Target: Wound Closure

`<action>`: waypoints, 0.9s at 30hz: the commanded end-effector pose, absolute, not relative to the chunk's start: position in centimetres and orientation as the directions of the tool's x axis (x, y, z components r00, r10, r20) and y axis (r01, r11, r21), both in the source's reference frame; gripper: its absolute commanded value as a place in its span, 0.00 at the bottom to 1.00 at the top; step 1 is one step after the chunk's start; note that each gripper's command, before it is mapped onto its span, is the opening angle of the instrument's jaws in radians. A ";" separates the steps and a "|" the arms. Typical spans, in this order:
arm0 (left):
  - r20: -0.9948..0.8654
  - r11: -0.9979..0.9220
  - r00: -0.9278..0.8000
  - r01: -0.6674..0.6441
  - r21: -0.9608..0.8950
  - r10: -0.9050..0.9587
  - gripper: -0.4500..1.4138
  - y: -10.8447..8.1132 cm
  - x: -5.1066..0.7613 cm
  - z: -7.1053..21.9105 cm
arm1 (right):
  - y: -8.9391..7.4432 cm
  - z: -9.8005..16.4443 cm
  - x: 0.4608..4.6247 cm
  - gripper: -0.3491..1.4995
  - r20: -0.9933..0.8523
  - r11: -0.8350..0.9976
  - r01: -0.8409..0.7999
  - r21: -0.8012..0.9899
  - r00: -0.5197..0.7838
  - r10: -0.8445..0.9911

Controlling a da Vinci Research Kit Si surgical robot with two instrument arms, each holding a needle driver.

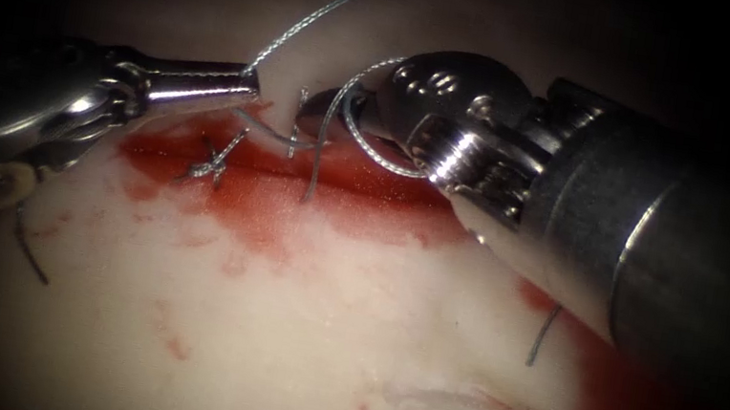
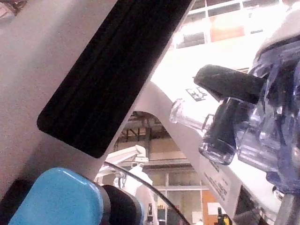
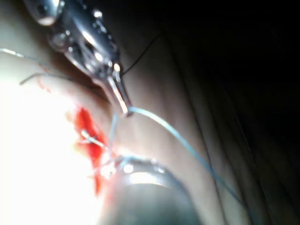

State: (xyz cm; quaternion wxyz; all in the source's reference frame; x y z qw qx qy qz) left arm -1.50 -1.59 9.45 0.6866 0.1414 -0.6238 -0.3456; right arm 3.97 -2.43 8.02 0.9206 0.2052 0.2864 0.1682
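Left tool clamps thread at ten o'clock above the red-wet tissue; right tool perhaps grips thread too.

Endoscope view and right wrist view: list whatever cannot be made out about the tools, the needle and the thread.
- Right tool: in the endoscope view its own wrist covers the jaws, so their grip is unreadable; thread loops around it.
- Needle: cannot be told apart from thread ends at the cut.
- Thread from the left tool, whose jaws are shut on it: its far end runs off the endoscope view's top edge.
- Knot: too small to judge.
- Right wrist view: glare washes out the tissue.
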 end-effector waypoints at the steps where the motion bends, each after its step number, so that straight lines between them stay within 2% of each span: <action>1: 0.763 0.724 -0.021 0.298 0.622 -0.646 0.00 -1.5 -1.55 9.4 | -2.3 8.0 4.08 0.00 -0.464 0.853 -0.172 0.493 0.777 0.425; 7: 0.762 0.724 -0.022 0.298 0.623 -0.647 0.00 -1.5 -1.55 9.4 | -2.3 8.0 4.10 0.00 -0.474 0.858 -0.142 0.493 0.783 0.402; 12: 0.760 0.722 -0.023 0.296 0.625 -0.649 0.00 -1.5 -1.55 9.4 | -2.4 8.1 4.11 0.00 -0.545 0.840 -0.241 0.486 0.668 0.507; 19: 0.747 0.706 -0.032 0.301 0.641 -0.664 0.00 -1.4 -1.53 9.2 | -2.4 8.2 4.11 0.00 -0.592 0.857 -0.291 0.426 0.627 0.507; 25: 0.764 0.714 -0.056 0.318 0.623 -0.642 0.00 -1.3 -1.48 9.1 | -2.4 8.2 4.09 0.00 -0.635 0.780 -0.410 0.473 0.456 0.624; 27: 0.773 0.719 -0.061 0.328 0.613 -0.632 0.00 -1.2 -1.43 9.1 | -2.4 8.2 4.08 0.00 -0.643 0.778 -0.411 0.475 0.443 0.625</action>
